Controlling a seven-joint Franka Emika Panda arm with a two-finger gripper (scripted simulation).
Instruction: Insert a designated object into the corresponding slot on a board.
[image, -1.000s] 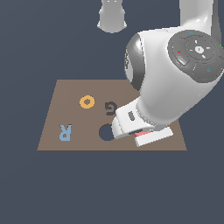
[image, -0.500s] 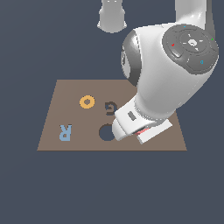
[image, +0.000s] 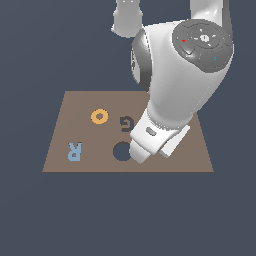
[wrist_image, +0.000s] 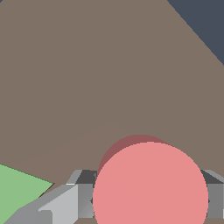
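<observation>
Brown board (image: 165, 160) on a plain dark floor; arm low over its near edge.

Wrist view: the gripper (wrist_image: 144, 201) pinches the pink disc (wrist_image: 151, 183) between grey fingers (wrist_image: 65, 203), above bare board beside a green shape (wrist_image: 17, 192). Only the exterior view shows the round hole (image: 120, 151), G cutout (image: 126, 122), orange ring (image: 99, 117) and blue R (image: 75, 150); there the arm hides the disc.

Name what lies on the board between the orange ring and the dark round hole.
Nothing: in the exterior view only bare brown board separates the orange ring from the dark round hole. The dark G cutout sits off that line.
</observation>
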